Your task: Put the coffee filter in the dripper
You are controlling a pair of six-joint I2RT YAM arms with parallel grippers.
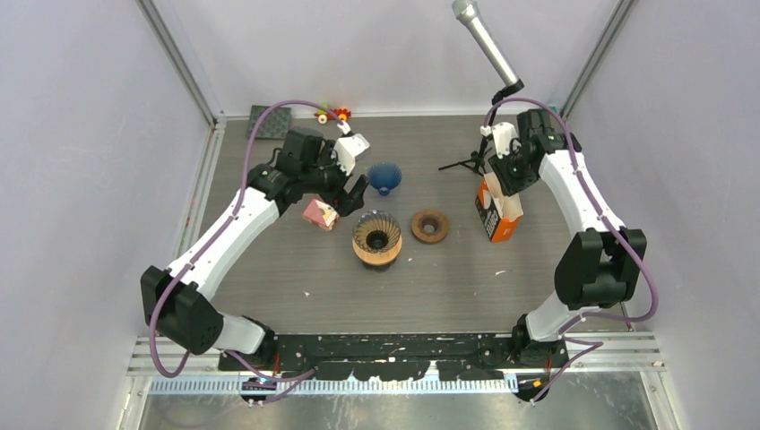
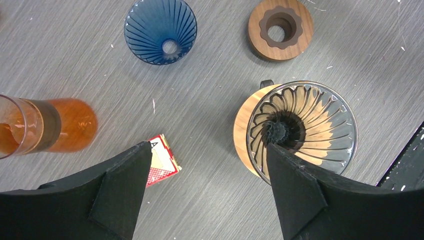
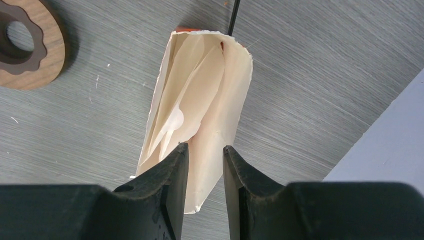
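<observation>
A bunch of cream paper coffee filters (image 3: pixel 200 100) stands upright in an orange box (image 1: pixel 500 219) at the right of the table. My right gripper (image 3: pixel 205 146) is lowered over it, its jaws a narrow gap apart with nothing between them. A clear glass dripper (image 1: pixel 376 237) on a wooden base sits at mid table. A blue dripper (image 1: pixel 384 176) lies behind it. My left gripper (image 2: pixel 207 146) hovers open and empty, with the glass dripper (image 2: pixel 302 127) by its right finger.
A wooden ring (image 1: pixel 430 226) lies right of the glass dripper. A red playing-card pack (image 2: pixel 161 161) and an orange glass tumbler (image 2: pixel 45 125) lie under the left arm. A microphone (image 1: pixel 484 40) on a small tripod stands behind the filter box.
</observation>
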